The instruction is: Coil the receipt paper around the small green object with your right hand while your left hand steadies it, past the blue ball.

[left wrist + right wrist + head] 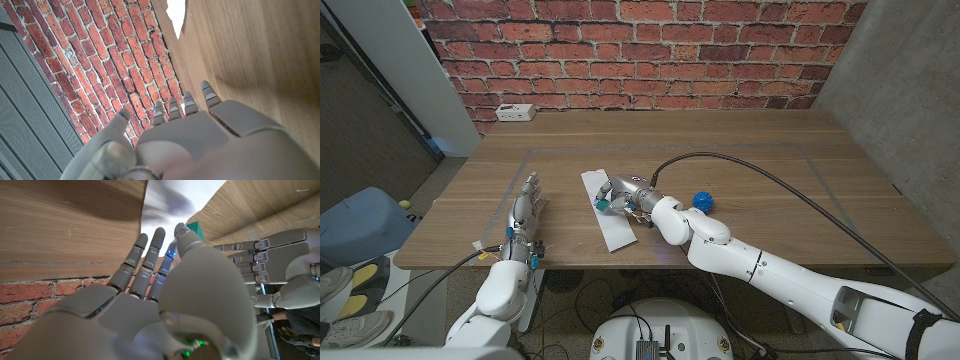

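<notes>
White receipt paper lying flat on wooden bench, mid-front. Right hand over paper's right edge, fingers mostly closed, touching small green object at fingertips; firm grip or not, can't tell. Blue ball just right of that forearm. Left hand well left of paper, fingers straight, holding nothing. Right wrist cam: green corner poking past thumb.

No text, label, brand, number or sign can be read in these views.
</notes>
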Controlling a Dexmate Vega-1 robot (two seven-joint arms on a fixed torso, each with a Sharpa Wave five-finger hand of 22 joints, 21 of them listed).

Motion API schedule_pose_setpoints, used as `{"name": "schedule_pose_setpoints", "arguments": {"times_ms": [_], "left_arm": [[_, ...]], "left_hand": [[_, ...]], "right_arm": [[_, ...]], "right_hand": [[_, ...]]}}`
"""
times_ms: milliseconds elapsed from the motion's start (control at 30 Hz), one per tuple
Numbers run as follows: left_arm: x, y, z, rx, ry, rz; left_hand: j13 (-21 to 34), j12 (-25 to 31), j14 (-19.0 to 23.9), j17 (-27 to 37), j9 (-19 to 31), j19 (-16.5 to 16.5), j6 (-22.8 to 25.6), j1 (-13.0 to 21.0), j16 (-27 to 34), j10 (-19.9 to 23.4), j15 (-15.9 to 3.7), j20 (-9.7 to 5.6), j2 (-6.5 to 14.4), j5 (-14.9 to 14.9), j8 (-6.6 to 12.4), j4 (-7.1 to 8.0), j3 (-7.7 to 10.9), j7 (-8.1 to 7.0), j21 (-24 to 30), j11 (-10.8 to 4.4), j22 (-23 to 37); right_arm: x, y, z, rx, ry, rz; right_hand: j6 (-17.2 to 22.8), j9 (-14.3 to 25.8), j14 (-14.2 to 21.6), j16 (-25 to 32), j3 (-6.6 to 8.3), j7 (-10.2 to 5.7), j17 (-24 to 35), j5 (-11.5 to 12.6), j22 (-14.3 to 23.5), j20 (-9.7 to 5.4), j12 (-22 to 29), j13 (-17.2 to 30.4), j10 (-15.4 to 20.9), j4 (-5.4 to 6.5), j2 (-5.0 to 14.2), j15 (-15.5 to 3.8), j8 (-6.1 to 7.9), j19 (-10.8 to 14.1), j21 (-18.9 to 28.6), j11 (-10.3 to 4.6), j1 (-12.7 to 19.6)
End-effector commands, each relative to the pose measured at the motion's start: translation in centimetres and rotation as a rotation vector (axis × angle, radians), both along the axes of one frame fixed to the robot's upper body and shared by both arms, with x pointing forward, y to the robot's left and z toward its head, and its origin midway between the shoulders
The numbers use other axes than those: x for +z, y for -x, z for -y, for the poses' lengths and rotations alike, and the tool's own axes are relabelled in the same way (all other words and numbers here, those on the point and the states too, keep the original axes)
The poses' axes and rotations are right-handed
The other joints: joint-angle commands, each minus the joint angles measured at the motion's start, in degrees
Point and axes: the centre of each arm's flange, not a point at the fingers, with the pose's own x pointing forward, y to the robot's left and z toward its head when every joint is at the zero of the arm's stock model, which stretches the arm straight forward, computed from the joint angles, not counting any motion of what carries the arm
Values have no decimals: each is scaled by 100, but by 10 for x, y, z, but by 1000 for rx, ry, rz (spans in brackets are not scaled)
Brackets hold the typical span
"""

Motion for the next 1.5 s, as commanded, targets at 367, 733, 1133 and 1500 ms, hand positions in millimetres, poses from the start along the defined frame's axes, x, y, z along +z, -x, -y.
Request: {"name": "schedule_pose_setpoints", "arguments": {"times_ms": [367, 733, 1133, 1500], "left_arm": [[0, 2, -3, -15, -12, 22], [3, -5, -3, -22, -9, 25], [5, -10, -3, -23, -3, 16], [10, -15, 0, -29, -11, 13]], "left_hand": [[27, -27, 29, 18, 16, 48, 39, 58, -3, 20, 3, 10, -17, -25, 9, -28, 2, -8, -23, 5, 33], [28, -33, 35, 19, 17, 62, 44, 57, -4, 26, 1, 9, -21, -29, 5, -33, -1, -14, -26, 4, 34], [28, -46, 35, 20, 17, 70, 38, 56, -6, 14, 1, 9, -20, -31, -2, -37, -1, -13, -32, 6, 36], [29, -49, 41, 21, 17, 74, 35, 56, -6, 20, 3, 9, -17, -33, -5, -40, -1, -14, -36, 6, 37]], "right_arm": [[-10, -15, 7, -166, 115, 34], [-8, -16, 5, -131, 118, -5], [-4, -20, 6, -113, 116, -43], [0, -24, 13, -108, 80, -69]], "right_hand": [[334, 18, -55, -52, -179, 330, 35, 33, -1, -31, -38, 20, -25, 115, 191, -825, 10, -19, 42, -40, -117], [360, 11, -156, -175, -171, 292, -4, 28, -10, -15, -99, 2, -96, 89, 164, -781, 16, -60, 47, -34, -144], [-1211, -57, -779, -833, -360, -169, -262, 57, -57, 318, -668, -148, -1126, 200, -80, -647, -764, -465, -46, 30, -755], [-2915, -84, -1115, -1088, -764, -145, -300, 204, -74, 480, -866, -229, -1757, 480, -365, -449, -1157, -684, -159, 122, -1605]]}}
